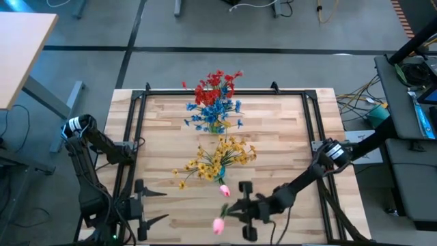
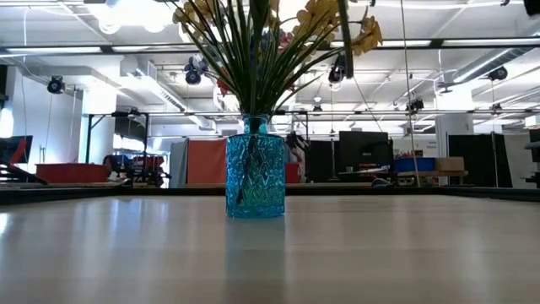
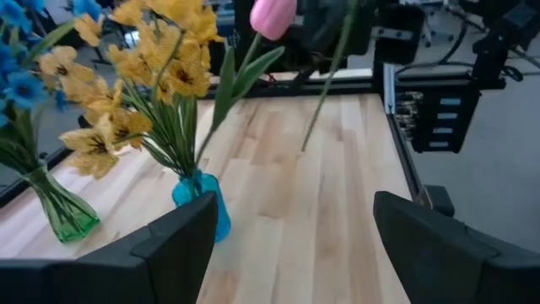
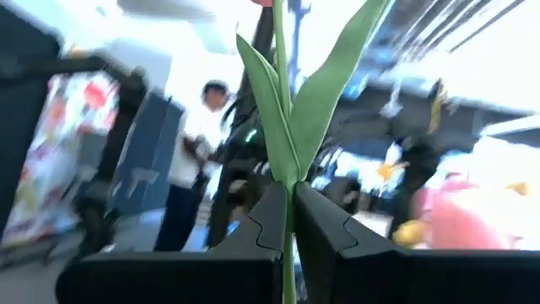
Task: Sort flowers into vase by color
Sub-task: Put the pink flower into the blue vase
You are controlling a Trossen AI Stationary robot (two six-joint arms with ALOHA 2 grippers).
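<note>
The blue vase stands near the middle of the wooden table and serves as the landmark here. It holds the yellow flowers, whose stems fan out of its mouth.

Beyond the blue vase, toward the far edge of the table, the blue flowers stand in a green glass vase, and the red flowers rise just past them. From above I cannot tell which container the red ones sit in.

The right gripper is on the near side of the blue vase, close to the front edge of the table. Its two dark fingers are pressed together on the thin green stem of a pink tulip, just below where two long leaves branch off. The tulip's bud lies to the left of that gripper, nearer the front edge than the blue vase.

A second pink tulip shows between the blue vase and the right gripper; its bud sits just beside the lowest yellow blossoms, and it seems to be standing in the blue vase, though the overhead view leaves that unclear.

The left gripper waits off to the left of the blue vase, near the front left corner of the table, its fingers spread wide apart with nothing between them.

Through the right wrist camera a person stands in the blurred room behind the table.
</note>
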